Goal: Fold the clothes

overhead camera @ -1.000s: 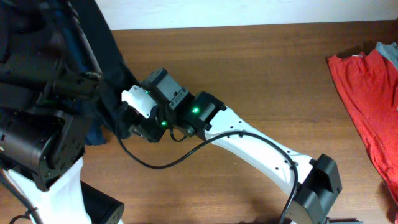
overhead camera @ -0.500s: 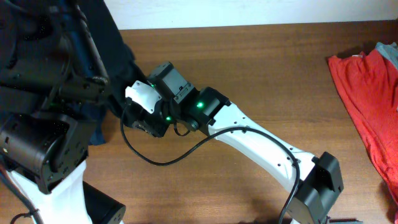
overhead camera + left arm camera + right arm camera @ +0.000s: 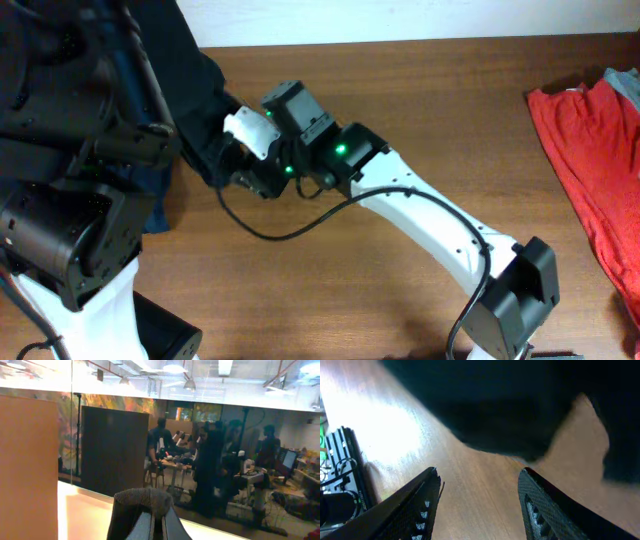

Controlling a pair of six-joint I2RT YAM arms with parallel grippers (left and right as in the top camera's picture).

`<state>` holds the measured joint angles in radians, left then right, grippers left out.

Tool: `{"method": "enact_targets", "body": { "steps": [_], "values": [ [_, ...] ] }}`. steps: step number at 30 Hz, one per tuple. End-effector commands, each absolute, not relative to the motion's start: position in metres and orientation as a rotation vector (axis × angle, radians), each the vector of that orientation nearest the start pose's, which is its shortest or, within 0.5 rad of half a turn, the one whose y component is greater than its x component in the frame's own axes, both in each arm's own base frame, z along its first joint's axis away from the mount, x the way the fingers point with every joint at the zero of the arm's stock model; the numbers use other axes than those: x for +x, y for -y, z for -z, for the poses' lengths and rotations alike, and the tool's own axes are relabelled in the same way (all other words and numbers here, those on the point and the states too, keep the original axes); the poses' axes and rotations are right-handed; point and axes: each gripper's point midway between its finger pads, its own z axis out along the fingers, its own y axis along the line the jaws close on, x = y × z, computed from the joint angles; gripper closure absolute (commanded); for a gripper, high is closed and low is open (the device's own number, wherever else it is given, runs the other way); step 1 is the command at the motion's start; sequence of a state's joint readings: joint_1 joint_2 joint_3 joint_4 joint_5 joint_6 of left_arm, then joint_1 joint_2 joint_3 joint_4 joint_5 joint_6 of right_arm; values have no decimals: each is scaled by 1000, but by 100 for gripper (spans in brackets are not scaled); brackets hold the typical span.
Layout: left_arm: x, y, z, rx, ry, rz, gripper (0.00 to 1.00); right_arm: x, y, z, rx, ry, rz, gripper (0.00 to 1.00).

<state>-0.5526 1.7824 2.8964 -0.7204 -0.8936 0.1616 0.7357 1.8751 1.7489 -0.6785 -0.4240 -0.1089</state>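
Note:
The black T-shirt (image 3: 190, 70) hangs at the far left of the table, lifted off the wood. In the left wrist view my left gripper (image 3: 159, 510) is shut on a bunched fold of this dark fabric (image 3: 145, 497), raised high and facing the room. My right gripper (image 3: 232, 170) reaches in from the lower right to the shirt's hanging edge. Its wrist view shows the right gripper (image 3: 480, 474) open, bare wood between the fingers, and the black fabric (image 3: 520, 400) just ahead of the tips, not between them.
A red garment (image 3: 590, 150) lies at the table's right edge with a grey piece (image 3: 625, 82) behind it. A navy garment (image 3: 155, 205) lies under the left arm. The right arm's white link (image 3: 430, 225) and black cable (image 3: 270, 232) cross the middle of the wooden table (image 3: 420, 90).
My right arm has moved right and toward the far side, its jaws a little wider. The hanging black shirt has swung right with it. The left gripper stays shut.

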Motion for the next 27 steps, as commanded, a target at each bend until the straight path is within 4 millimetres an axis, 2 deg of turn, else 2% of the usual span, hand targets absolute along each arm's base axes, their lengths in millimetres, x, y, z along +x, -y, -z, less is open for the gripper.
{"method": "enact_targets", "body": {
  "steps": [1, 7, 12, 19, 27],
  "values": [
    [324, 48, -690, -309, -1280, -181, 100, 329, -397, -234, -1200, -2089, -830, 46],
    [325, 50, -690, -299, -1282, -179, 99, 338, -393, -236, -1175, -2081, -817, 45],
    [327, 58, -692, -241, -1280, -163, 100, 330, -398, -240, -1203, -2062, -889, 45],
    [327, 58, -692, -239, -1279, -162, 99, 320, -402, -242, -1231, -2050, -959, 44],
    [333, 61, -688, -213, -1298, -209, 99, 331, -380, -236, -1190, -2122, -928, 40]
  ]
}}
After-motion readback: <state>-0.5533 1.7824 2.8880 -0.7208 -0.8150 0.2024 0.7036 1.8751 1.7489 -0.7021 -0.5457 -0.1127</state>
